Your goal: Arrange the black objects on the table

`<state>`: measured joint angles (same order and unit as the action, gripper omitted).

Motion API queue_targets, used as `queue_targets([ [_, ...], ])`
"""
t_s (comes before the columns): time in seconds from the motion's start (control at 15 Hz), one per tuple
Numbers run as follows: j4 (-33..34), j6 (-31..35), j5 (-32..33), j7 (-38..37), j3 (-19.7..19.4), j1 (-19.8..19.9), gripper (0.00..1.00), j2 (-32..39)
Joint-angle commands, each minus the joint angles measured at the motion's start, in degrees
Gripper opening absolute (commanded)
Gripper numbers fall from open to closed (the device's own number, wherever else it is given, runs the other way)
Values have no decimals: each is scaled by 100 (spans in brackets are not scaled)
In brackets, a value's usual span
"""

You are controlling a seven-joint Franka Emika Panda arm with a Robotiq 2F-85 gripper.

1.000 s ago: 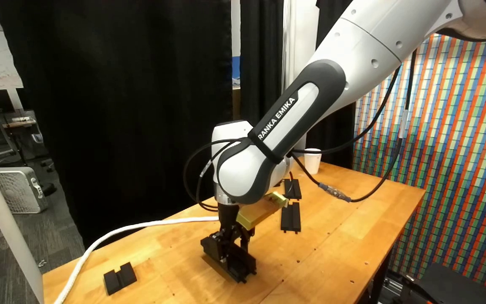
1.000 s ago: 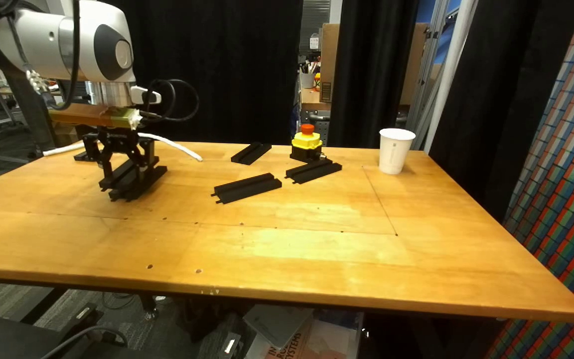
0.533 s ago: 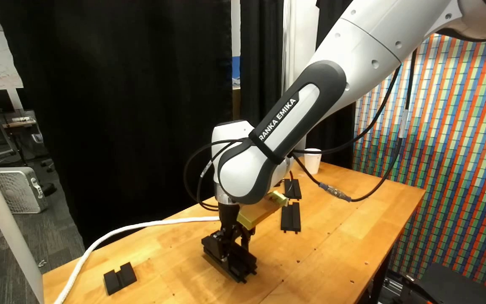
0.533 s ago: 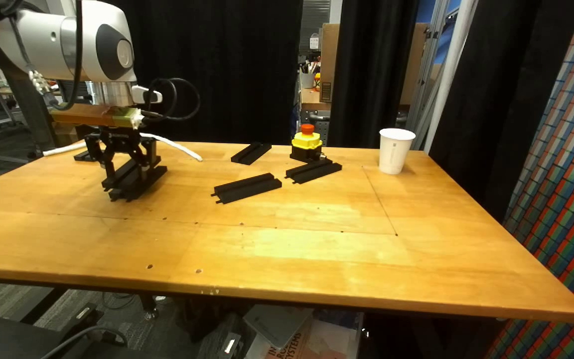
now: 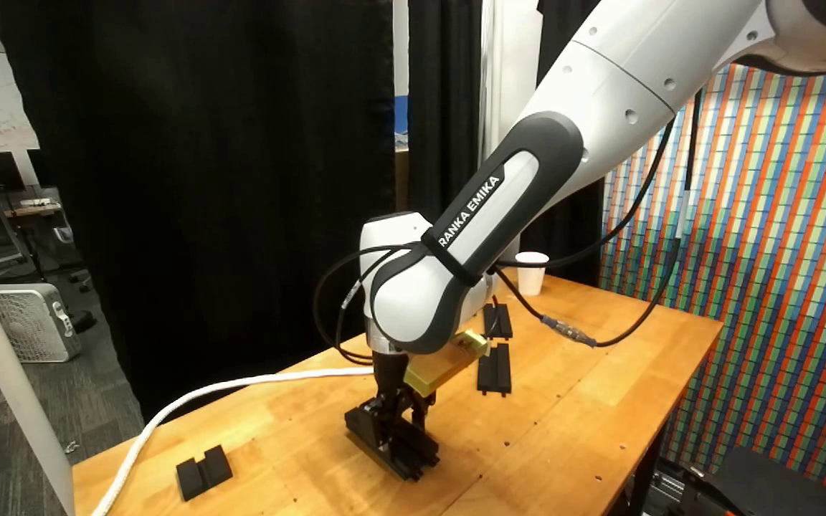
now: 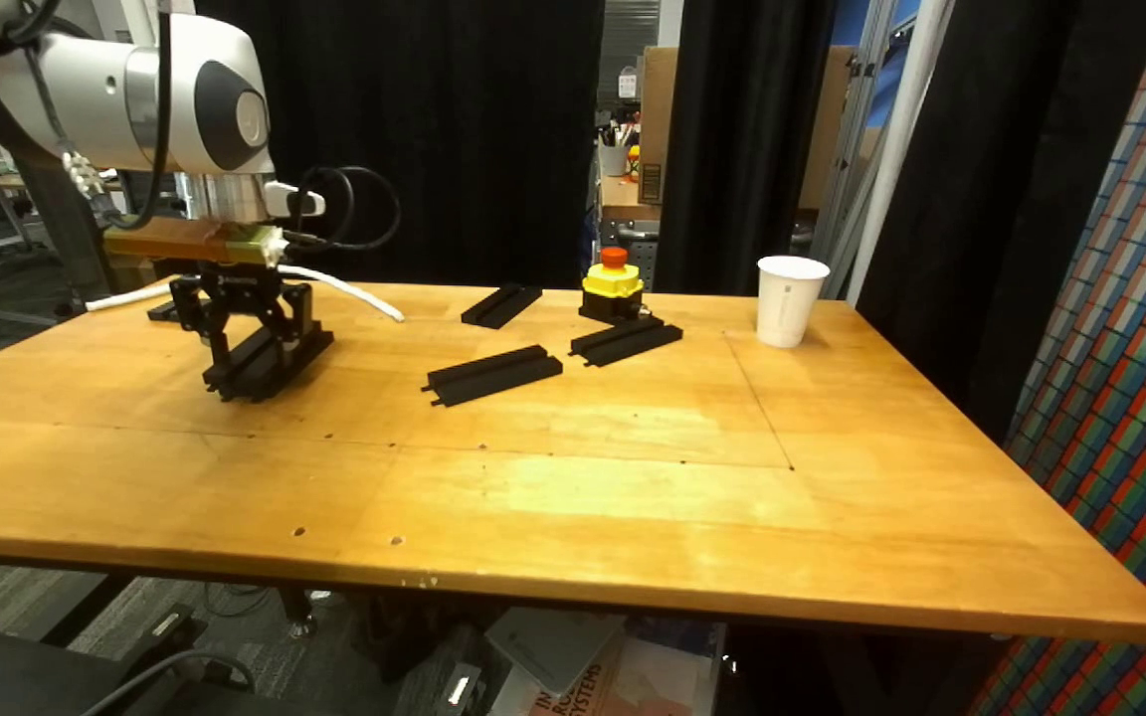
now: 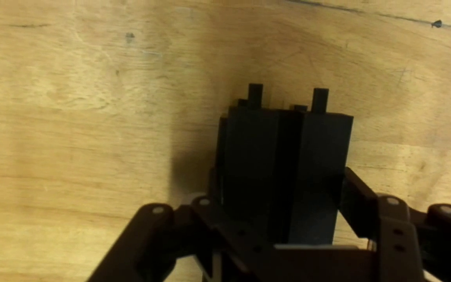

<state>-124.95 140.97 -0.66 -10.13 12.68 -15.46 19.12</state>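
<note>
My gripper is shut on a black grooved piece with two end pegs, its fingers against both long sides in the wrist view. The held piece lies over another black piece, almost aligned; the lower one's edge and pegs peek out beneath in the wrist view. Whether the two fully touch is hard to tell. Other black pieces lie flat: one nearest the gripper, one to its right, one behind, and a short one, which shows partly behind the arm in an exterior view.
A yellow and black box with a red button stands behind the pieces. A white cup stands at the far right, also seen in an exterior view. A white cable runs behind my gripper. Black curtains hang behind.
My gripper and the held piece have moved down. The gap over the lower piece has narrowed until the two look stacked. The other pieces have not moved.
</note>
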Motion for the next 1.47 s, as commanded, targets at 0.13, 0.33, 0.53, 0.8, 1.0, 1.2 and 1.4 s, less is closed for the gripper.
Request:
queue_targets([
  [0.13,155,4,72,-123,-94,-85,47,99],
  [0.33,186,3,99,-148,-110,-98,47,108],
  [0.53,218,8,89,-160,-114,-100,47,134],
  [0.8,264,49,120,-284,-153,-128,47,192],
  [1.0,280,101,191,-526,-239,-181,64,217],
  [1.2,291,43,175,-655,-277,-203,98,200],
  [1.4,267,-61,88,-712,-255,-185,100,115],
])
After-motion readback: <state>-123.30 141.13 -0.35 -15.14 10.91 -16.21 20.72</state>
